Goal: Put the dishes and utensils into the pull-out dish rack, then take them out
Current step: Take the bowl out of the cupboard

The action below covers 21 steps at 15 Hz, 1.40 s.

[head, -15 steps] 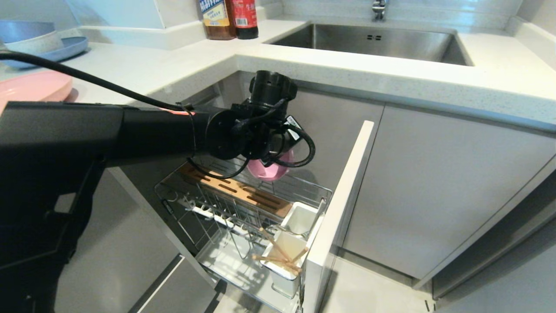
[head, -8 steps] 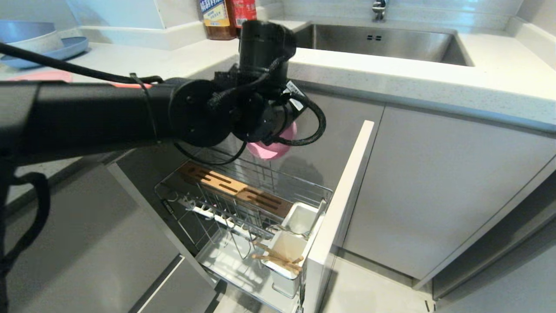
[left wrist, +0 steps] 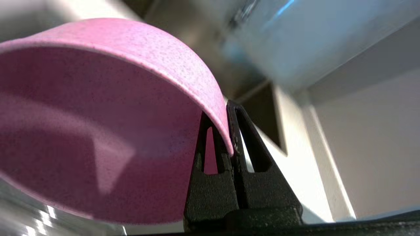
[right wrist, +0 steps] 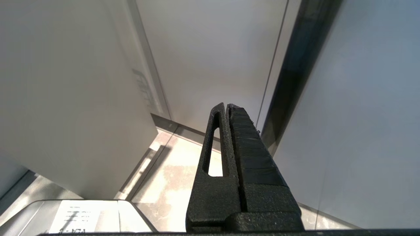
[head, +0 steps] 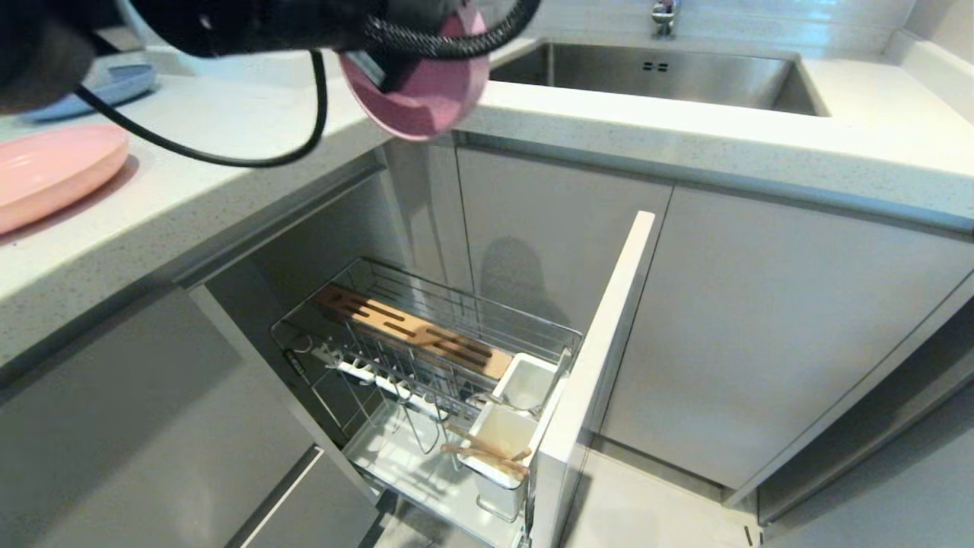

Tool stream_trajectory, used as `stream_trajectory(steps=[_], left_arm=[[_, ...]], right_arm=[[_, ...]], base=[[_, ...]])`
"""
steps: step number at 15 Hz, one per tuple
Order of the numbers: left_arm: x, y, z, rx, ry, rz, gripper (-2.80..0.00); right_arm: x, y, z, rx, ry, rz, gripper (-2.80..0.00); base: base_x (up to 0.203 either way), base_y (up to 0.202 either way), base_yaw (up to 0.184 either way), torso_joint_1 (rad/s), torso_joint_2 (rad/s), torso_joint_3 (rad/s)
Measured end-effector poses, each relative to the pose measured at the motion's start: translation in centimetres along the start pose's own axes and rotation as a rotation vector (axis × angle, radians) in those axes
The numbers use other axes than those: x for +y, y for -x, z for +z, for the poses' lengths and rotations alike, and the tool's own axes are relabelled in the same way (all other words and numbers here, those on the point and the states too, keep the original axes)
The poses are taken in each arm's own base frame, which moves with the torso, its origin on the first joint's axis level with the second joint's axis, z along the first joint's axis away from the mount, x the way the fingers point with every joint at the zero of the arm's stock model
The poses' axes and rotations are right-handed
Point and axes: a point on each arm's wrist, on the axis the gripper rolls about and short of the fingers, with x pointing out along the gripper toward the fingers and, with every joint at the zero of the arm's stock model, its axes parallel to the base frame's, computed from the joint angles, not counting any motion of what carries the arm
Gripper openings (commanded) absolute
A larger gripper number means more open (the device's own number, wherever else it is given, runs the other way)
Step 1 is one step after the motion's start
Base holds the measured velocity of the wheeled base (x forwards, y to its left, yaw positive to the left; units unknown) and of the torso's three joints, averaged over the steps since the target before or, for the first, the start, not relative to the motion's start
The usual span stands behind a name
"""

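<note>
Pinched by its thin rim in the left gripper (left wrist: 229, 131): small pink bowl (left wrist: 98, 131), light, stiff, matte, likely to pivot.

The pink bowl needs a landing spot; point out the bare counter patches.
Bare counter lies between the pink plate and the sink, under the pink bowl pinched in the left hand. Another strip fronts the sink. The far left is crowded by the pink plate and blue dishes.
</note>
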Motion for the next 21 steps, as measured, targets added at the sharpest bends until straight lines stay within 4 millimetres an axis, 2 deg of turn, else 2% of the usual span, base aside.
stream_trajectory(steps=[3,5,10,13,15,17,19,21], left_arm=[[-0.6,2.0,4.1,-0.170,-0.144,-0.050,-2.80],[0.2,2.8,7.0,-0.288,-0.233,-0.022,-2.80],[4.8,4.6,13.7,-0.488,-0.387,0.198,-2.80],[8.3,7.1,17.3,-0.550,-0.479,0.395,-2.80],[10.3,9.5,18.9,-0.537,-0.534,0.496,-2.80],[11.9,11.6,19.7,-0.484,-0.557,0.573,-2.80],[13.5,13.5,19.7,-0.383,-0.562,0.657,-2.80],[14.8,14.6,18.8,-0.210,-0.549,0.669,-2.80]], right_arm=[[0.0,0.0,0.0,0.000,0.000,0.000,-2.80],[0.0,0.0,0.0,0.000,0.000,0.000,-2.80],[0.0,0.0,0.0,0.000,0.000,0.000,-2.80],[0.0,0.0,0.0,0.000,0.000,0.000,-2.80],[0.0,0.0,0.0,0.000,0.000,0.000,-2.80],[0.0,0.0,0.0,0.000,0.000,0.000,-2.80],[0.0,0.0,0.0,0.000,0.000,0.000,-2.80],[0.0,0.0,0.0,0.000,0.000,0.000,-2.80]], base=[[0.000,0.000,0.000,0.000,0.00,0.000],[0.000,0.000,0.000,0.000,0.00,0.000],[0.000,0.000,0.000,0.000,0.00,0.000],[0.000,0.000,0.000,0.000,0.00,0.000],[0.000,0.000,0.000,0.000,0.00,0.000],[0.000,0.000,0.000,0.000,0.00,0.000],[0.000,0.000,0.000,0.000,0.00,0.000],[0.000,0.000,0.000,0.000,0.00,0.000]])
